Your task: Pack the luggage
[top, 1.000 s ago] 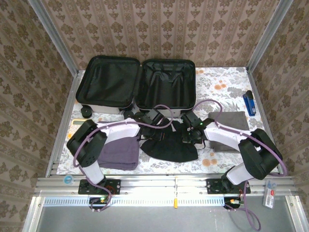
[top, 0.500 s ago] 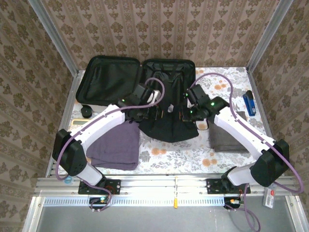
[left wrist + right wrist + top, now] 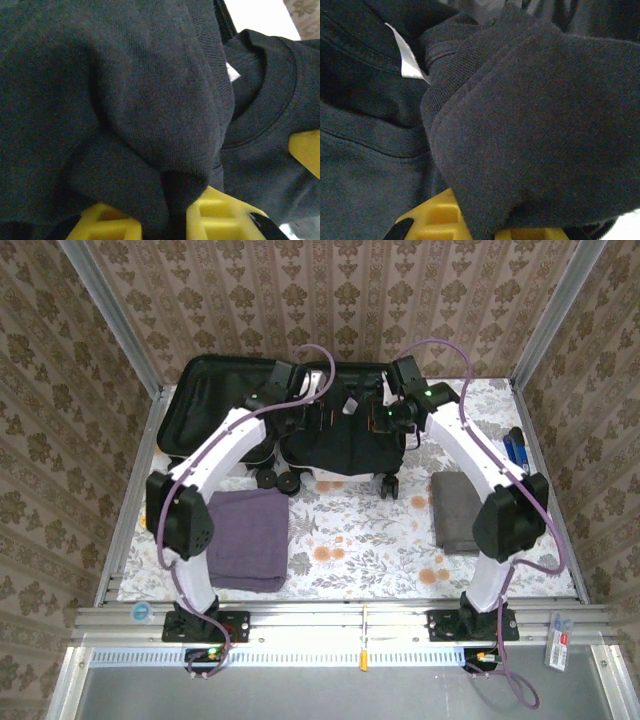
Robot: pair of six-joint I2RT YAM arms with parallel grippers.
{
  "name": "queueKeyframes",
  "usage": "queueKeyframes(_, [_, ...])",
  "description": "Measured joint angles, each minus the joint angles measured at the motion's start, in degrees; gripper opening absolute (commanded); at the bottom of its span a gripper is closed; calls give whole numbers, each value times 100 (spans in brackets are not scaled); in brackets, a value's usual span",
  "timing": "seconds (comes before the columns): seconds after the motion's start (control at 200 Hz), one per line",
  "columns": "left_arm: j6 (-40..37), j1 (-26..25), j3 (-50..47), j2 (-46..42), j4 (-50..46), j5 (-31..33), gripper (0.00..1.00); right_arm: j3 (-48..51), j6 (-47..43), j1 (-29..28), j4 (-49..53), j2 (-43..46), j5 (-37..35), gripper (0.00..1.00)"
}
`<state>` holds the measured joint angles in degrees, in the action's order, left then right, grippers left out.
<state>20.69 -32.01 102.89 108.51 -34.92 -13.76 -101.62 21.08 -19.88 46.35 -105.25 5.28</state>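
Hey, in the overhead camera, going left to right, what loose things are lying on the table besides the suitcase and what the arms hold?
Folded purple cloth → folded grey cloth → small blue object by the right rail.

No legible text is showing anywhere. White neck tag (image 3: 407, 55) sewn in the dark garment (image 3: 530, 110) is reading blank, with no print visible. Small white packet (image 3: 560, 648) lying by the rail (image 3: 330, 620) at lower right is carrying a red mark, too small to read.
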Motion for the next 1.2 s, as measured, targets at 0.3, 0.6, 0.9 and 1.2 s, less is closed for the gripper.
queueKeyframes(0.3, [-83, 450, 450, 942, 540, -219, 0, -1058, -79, 291, -9, -1200, 70, 0])
queueKeyframes(0.6, [-79, 649, 675, 1740, 1233, -326, 0, -2159, -151, 437, 74, -2216, 79, 6])
queueKeyframes(0.9, [-190, 892, 1882, 2601, 957, -289, 61, -3985, -262, 697, 730, -3464, 90, 68])
queueKeyframes(1.2, [-345, 1150, 2299, 2323, 697, -118, 66, -4424, -339, 1051, 1099, -3462, 79, 68])
